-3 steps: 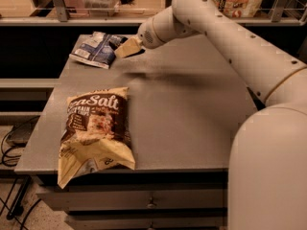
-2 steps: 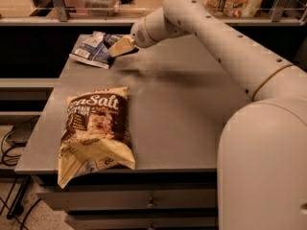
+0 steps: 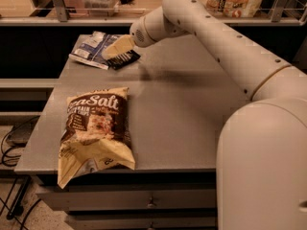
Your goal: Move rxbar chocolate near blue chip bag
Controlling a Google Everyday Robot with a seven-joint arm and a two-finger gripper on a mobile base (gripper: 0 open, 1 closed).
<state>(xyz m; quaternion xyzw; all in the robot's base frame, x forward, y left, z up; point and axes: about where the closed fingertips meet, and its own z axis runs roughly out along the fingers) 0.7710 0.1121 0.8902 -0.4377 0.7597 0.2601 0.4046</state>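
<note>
The rxbar chocolate (image 3: pixel 126 59), a small flat black wrapper with white lettering, is at the far left of the grey table (image 3: pixel 192 109), right beside the blue chip bag (image 3: pixel 92 50). My gripper (image 3: pixel 118 48), with cream-coloured fingers, is directly over the bar and wide open; the bar lies on the table surface against the bag's right edge. The blue chip bag lies crinkled at the table's back left corner; the gripper hides part of it.
A large brown-and-cream "Sea Salt" chip bag (image 3: pixel 96 131) lies at the table's front left. A shelf rail (image 3: pixel 72 20) runs behind the table with containers on it. My white arm (image 3: pixel 216 37) reaches across the table's back right. Cables (image 3: pixel 12 143) hang left of the table.
My gripper has opened, leaving the rxbar chocolate on the table just beside the blue chip bag.
</note>
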